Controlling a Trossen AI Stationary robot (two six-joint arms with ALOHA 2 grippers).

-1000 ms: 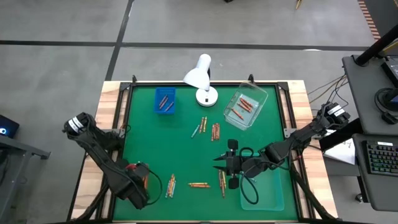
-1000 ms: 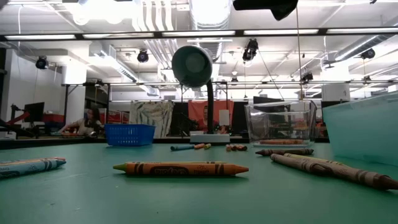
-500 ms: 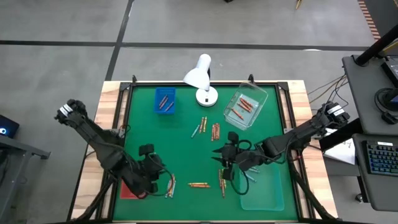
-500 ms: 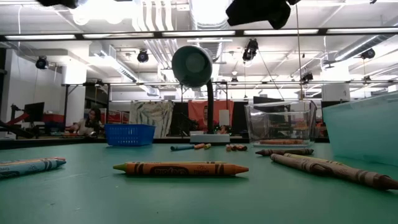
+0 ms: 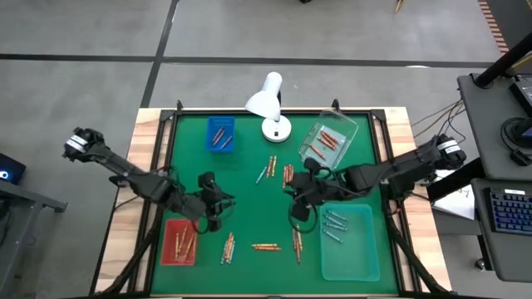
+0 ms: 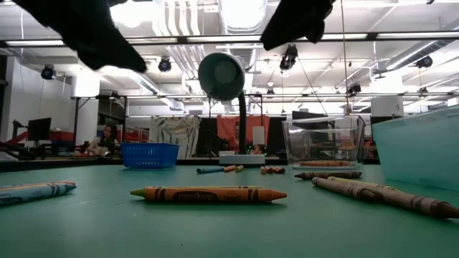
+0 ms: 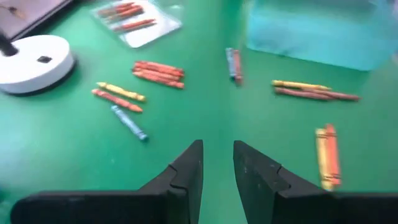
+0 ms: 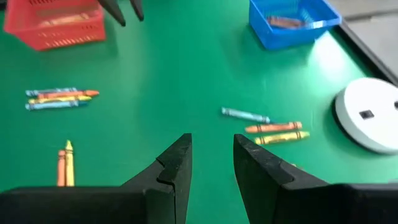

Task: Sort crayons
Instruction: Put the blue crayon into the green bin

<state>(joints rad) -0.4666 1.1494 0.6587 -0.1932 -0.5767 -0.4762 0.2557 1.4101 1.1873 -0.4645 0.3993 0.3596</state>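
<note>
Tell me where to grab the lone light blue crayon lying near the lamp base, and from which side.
Grip the light blue crayon at its middle, coming straight down with fingers across its thin width. It lies flat, and the orange crayon sits close by one end, so mid-shaft probably leaves the most room.

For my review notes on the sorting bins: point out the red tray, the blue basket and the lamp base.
red tray (image 5: 167, 257): high view, on its left rim.
blue basket (image 5: 220, 147): high view, on its near wall.
lamp base (image 5: 276, 129): high view, middle of the round white foot.
</note>
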